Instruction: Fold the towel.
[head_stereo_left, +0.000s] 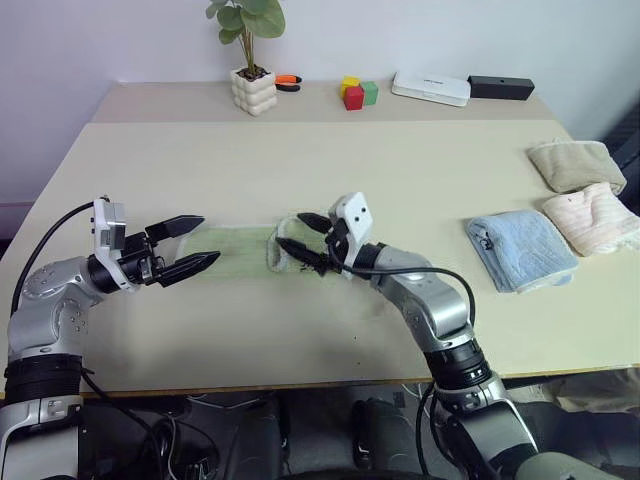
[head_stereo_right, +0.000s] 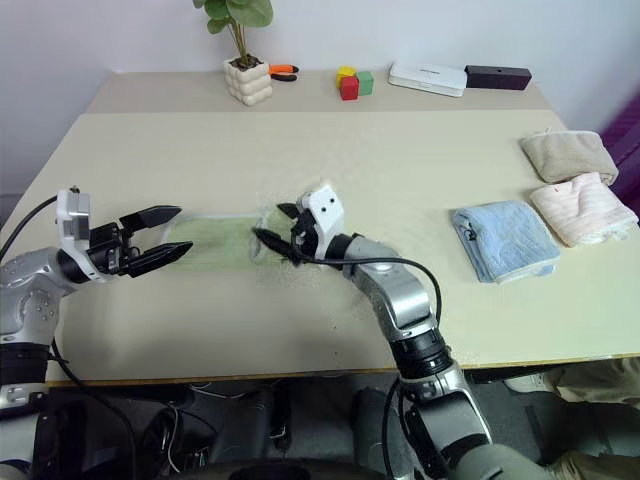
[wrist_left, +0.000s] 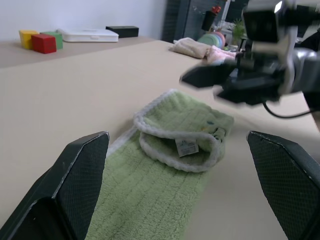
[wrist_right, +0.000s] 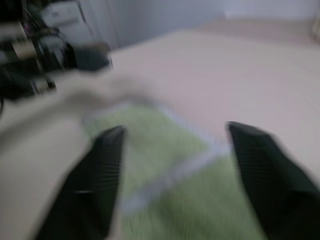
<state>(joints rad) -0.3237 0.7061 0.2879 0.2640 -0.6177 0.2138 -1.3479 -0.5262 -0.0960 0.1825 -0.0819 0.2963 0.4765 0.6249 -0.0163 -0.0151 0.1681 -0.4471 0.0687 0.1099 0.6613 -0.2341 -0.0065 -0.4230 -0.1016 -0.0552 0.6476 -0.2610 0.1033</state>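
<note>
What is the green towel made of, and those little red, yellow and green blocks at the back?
The green towel looks like soft, matte terry cloth: fuzzy ribbed pile, whitish stitched edging. The blocks look hard with a smooth painted finish, maybe wood or plastic; I cannot tell which.

The light green towel (wrist_left: 165, 165) lies flat on the table, one end folded over.

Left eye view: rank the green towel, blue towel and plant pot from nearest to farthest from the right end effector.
1. Green towel, right beside the right end effector, toward the robot's left.
2. Blue towel, off to the robot's right.
3. Plant pot, at the table's far edge.
</note>
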